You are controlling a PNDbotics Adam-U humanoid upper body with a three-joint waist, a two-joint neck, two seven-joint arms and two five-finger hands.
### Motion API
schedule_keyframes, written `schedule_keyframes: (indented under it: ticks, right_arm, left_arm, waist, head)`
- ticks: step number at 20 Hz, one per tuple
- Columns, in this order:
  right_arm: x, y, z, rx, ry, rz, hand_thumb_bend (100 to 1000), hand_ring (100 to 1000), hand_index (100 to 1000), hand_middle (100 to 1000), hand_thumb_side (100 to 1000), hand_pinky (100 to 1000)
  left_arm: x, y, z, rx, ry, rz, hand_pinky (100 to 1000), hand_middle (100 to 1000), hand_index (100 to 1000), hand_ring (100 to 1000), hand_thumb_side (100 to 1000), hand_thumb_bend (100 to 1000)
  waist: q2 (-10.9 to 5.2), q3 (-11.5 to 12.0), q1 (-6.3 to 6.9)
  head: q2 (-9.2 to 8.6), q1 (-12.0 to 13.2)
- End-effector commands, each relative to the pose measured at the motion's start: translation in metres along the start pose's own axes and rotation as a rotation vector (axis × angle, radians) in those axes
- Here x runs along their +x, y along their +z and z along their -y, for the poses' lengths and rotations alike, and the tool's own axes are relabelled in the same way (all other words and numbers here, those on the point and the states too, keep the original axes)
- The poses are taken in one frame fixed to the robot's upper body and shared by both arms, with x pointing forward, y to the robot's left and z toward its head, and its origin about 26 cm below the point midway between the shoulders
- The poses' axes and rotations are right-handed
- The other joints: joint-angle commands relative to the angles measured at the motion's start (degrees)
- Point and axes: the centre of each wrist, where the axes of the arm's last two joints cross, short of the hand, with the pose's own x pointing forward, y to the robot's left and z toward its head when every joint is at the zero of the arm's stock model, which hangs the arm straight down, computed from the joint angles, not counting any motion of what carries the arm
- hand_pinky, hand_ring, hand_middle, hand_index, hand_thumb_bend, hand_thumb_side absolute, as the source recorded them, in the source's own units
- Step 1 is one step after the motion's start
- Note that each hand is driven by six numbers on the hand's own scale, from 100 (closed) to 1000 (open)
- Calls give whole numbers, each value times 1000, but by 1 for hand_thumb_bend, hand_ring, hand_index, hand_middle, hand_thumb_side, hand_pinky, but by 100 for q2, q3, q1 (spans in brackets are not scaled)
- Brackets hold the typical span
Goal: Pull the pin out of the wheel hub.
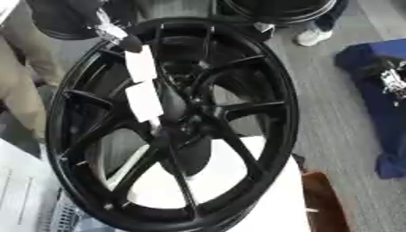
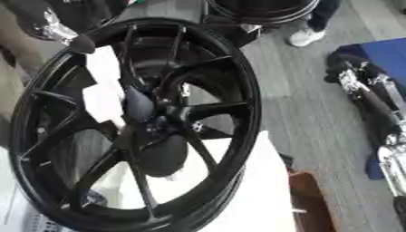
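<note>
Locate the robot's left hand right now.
The left hand shows at upper left in both eye views, reaching down over the wheel's top-left rim, above two white tags on the spokes.

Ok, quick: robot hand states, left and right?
Left robot hand: at the top of the wheel, cannot be told.
Right robot hand: off to the right, cannot be told.

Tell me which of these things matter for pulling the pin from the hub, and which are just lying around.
For the job: wheel; hub; left hand at the rim's top. I cannot make out the pin.

Lying about: second wheel behind; blue cover; brown thing; right arm, idle at the right.
</note>
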Motion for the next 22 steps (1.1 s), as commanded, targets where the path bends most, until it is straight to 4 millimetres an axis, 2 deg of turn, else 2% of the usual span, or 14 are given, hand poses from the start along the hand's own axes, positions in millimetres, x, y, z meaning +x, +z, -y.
schedule_keyframes:
  ticks: [1, 9, 22]
  right_arm:
    - [4, -2, 2, 2, 2, 12, 100, 760, 827, 688, 563, 971]
    - [2, -1, 2, -6, -2, 6, 100, 759, 826, 686, 567, 970]
    - [1, -2, 2, -7, -6, 5, 100, 759, 826, 684, 569, 970]
  left_arm:
    - [1, 5, -5, 8, 6, -17, 778, 661, 832, 718, 561, 638]
    - [0, 3, 9, -26, -10, -103, 776, 677, 831, 735, 542, 678]
    - [5, 0, 12, -24, -81, -180, 767, 675, 819, 735, 545, 653]
  waist:
    - [-99, -6, -13]
    - [-78, -18, 1]
    - [-76, -20, -2]
  head:
    - [16, 19]
    - [35, 12]
    - [-86, -5]
